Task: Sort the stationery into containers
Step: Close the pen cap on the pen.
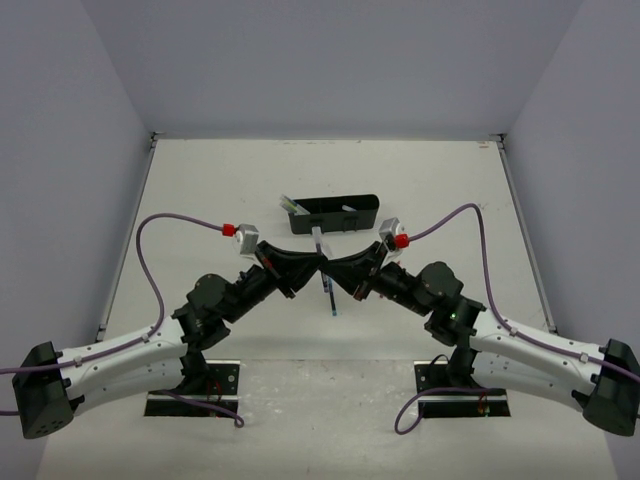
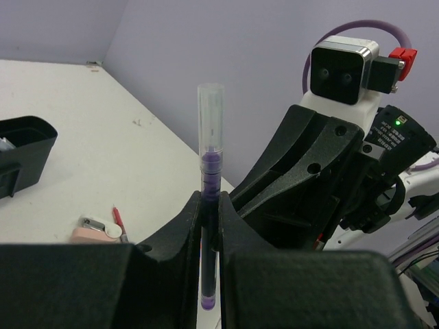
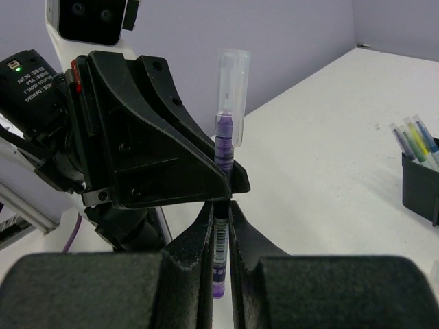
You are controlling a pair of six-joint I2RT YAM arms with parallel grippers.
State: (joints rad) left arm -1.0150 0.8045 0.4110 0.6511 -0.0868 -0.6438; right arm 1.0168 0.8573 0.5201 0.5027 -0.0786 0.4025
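Left claw (image 2: 210, 205), right claw (image 3: 221, 209): tips meeting above tabletop (image 1: 200, 190), both pinching one purple pen (image 2: 210, 171), clear cap uppermost.
Eraser (image 2: 92, 233): flat on tabletop, thin red pen (image 2: 118, 218) just beside it.
Black tray (image 1: 335, 213): farther back, coloured pens (image 3: 415, 137) leaning inside one end.

Overhead looks down; close wrist views face each other (sharing pen (image 2: 210, 171))
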